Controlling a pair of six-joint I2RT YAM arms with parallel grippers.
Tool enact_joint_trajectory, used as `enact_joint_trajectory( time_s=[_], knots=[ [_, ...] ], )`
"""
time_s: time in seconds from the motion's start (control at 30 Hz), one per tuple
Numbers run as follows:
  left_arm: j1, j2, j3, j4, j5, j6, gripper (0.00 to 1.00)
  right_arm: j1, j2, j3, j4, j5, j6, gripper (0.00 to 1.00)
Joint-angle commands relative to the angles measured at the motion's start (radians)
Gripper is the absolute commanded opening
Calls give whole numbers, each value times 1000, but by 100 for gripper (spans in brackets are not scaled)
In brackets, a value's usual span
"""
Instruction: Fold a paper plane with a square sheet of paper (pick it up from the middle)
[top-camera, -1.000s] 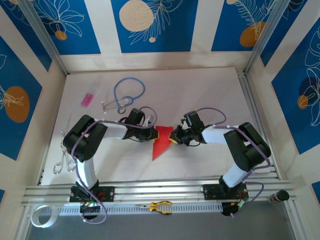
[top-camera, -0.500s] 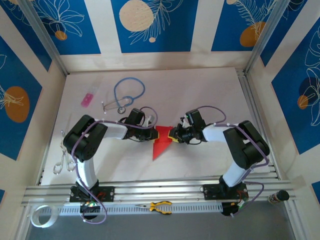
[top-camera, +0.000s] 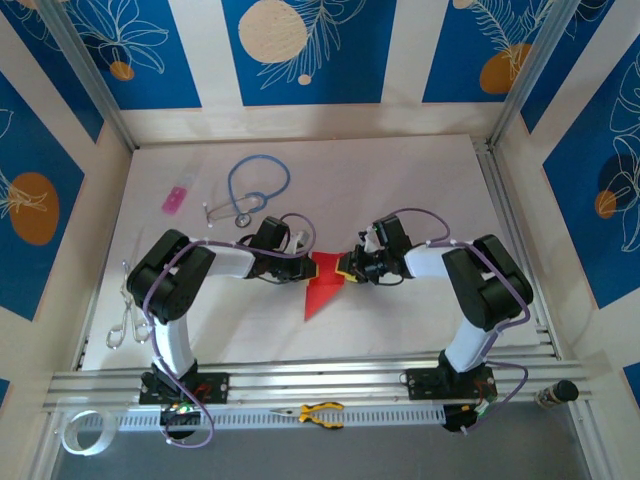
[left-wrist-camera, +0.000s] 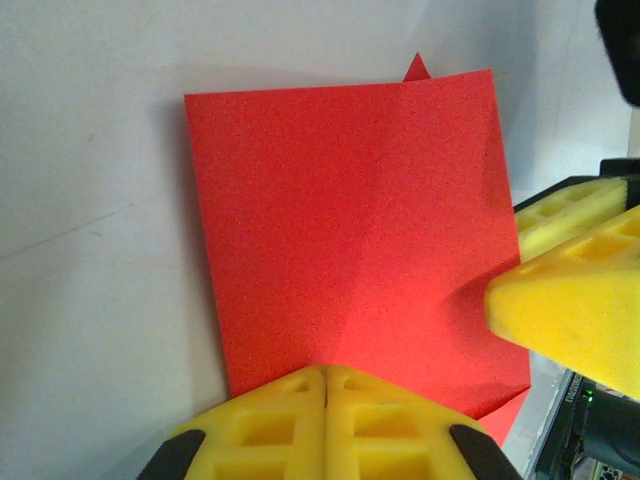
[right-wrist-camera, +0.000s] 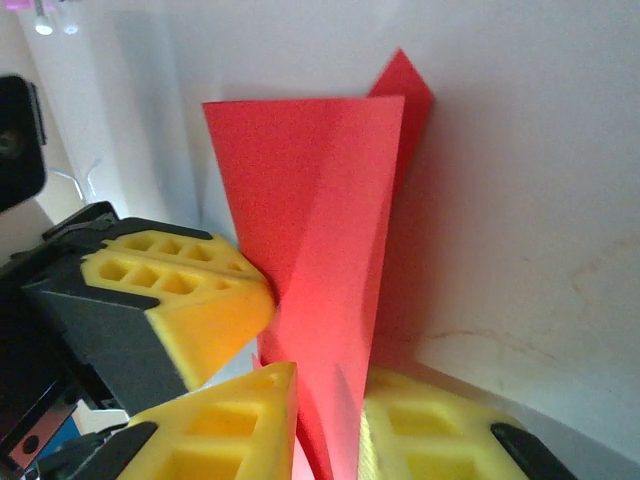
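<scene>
The red sheet of paper (top-camera: 320, 292) lies folded at the table's middle, with a sharp tip pointing toward the near edge. In the left wrist view the sheet of paper (left-wrist-camera: 350, 220) shows a centre crease running into my left gripper (left-wrist-camera: 327, 372), which is shut on its near edge. My right gripper (right-wrist-camera: 330, 385) faces it from the other side, its jaws slightly apart with a raised fold of the paper (right-wrist-camera: 320, 200) standing between them. From above, the left gripper (top-camera: 303, 268) and right gripper (top-camera: 345, 268) meet at the paper's far end.
A blue stethoscope (top-camera: 258, 190) and a small pink item (top-camera: 176, 199) lie at the back left. Scissors (top-camera: 125, 312) rest by the left wall. Yellow-handled pliers (top-camera: 320, 412) sit on the front rail.
The right gripper has shifted a little left and back, closer onto the paper, and its jaws have parted slightly. The left arm and the paper have stayed put.
</scene>
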Motion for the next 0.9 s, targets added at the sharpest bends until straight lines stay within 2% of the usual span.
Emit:
enact_joint_trajectory(
  time_s=[0.0, 0.2, 0.3, 0.43, 0.57, 0.7, 0.87],
  knots=[
    [-13, 50, -6, -10, -13, 26, 4, -8, 35, 32, -21, -47, -48, 21],
    [-13, 36, 2, -12, -11, 19, 8, -14, 52, 28, -2, -59, -34, 11],
    [-13, -3, 12, -21, -24, 22, 16, -14, 33, 19, -4, -39, -14, 6],
    [-13, -98, 12, -49, -87, 51, 34, -12, -17, -9, -12, 20, 51, 3],
    [-25, -208, -20, -60, -170, 113, 41, -5, -83, -42, -13, 88, 150, 2],
    [-104, -295, -52, -94, -279, 247, 43, 13, -105, -51, -14, 125, 261, 2],
    [-231, -337, -82, -149, -426, 386, 44, 38, -120, -43, -24, 149, 319, 2]
  ],
)
